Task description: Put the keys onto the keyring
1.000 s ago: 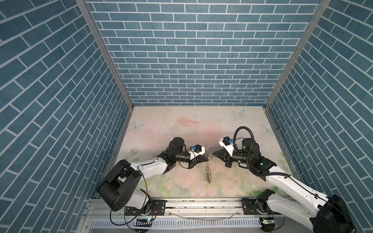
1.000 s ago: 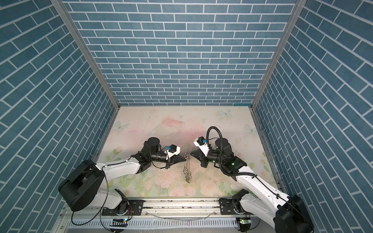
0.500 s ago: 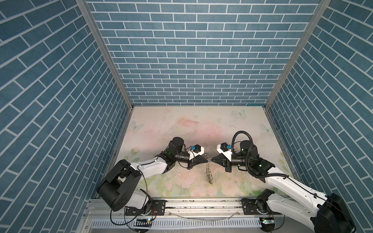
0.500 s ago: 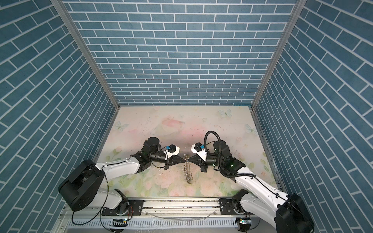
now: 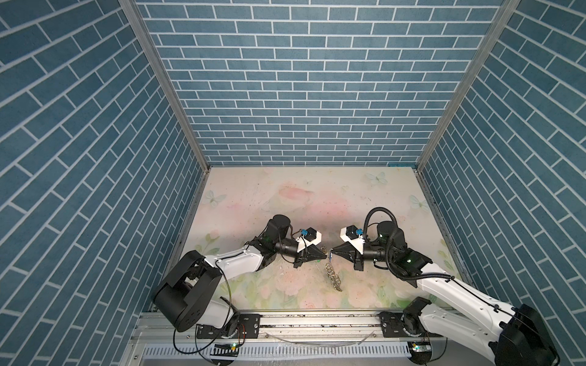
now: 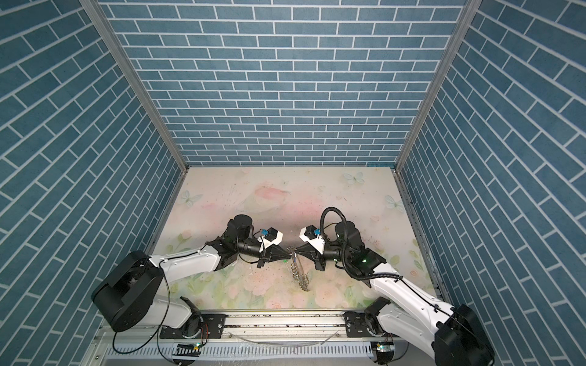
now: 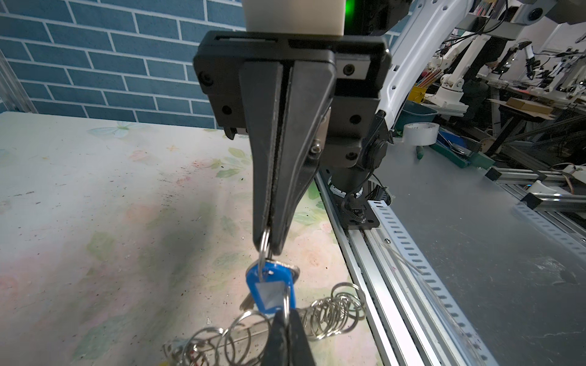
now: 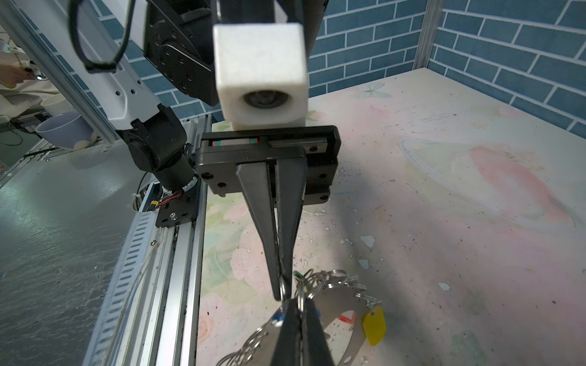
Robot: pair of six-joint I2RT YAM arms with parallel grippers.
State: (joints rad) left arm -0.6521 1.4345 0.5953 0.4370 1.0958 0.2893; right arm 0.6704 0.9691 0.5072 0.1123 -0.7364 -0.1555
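right gripper (image 5: 333,253) has swung in and its tips now meet the left gripper (image 5: 324,254) mid-table. its jaws are pinched tight on the small split ring (image 7: 264,245) of the blue-tagged metal key (image 7: 271,293). the left's are clamped on what looks like one ring of the silvery hoop keyring (image 5: 333,276), which trails down to the floral tabletop (image 5: 285,202). key and ring are together, so threading looks next

Key tag (image 7: 271,293): blue. Second tag (image 8: 374,324): yellow. Keyring (image 7: 334,308): silver. Tabletop (image 5: 285,196): pastel floral, butterflies. Walls (image 5: 301,95): blue brick pattern.
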